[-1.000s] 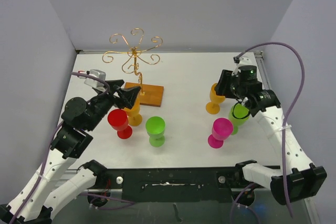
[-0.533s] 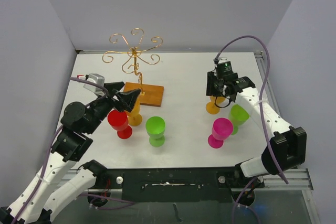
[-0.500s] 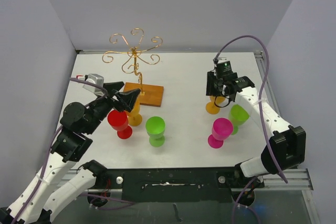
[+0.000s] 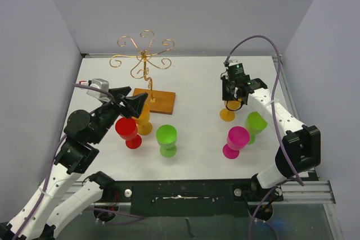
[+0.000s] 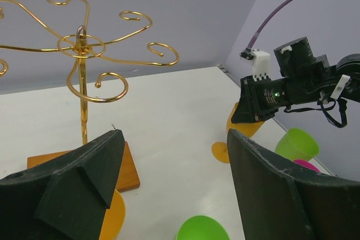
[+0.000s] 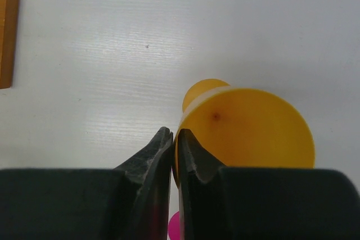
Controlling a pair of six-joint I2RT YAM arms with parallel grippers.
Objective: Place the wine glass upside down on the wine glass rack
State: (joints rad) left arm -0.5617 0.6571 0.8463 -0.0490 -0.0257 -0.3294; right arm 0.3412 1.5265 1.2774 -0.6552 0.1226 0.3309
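wine glass rack formed in plain gold wire, wooden base coloured brown, table seen in plain white, left gripper and right gripper finished in black, orange wine glass, second orange glass, red glass, green glass, lime glass, magenta glass

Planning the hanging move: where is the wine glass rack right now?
In the top view the wine glass rack stands on the table's far left part, its wooden base just beyond the orange glass by the left gripper.

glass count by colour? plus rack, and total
orange glasses: 2
green glasses: 2
red glass: 1
pink glass: 1
rack: 1
Total: 7 (6 glasses, 1 rack)
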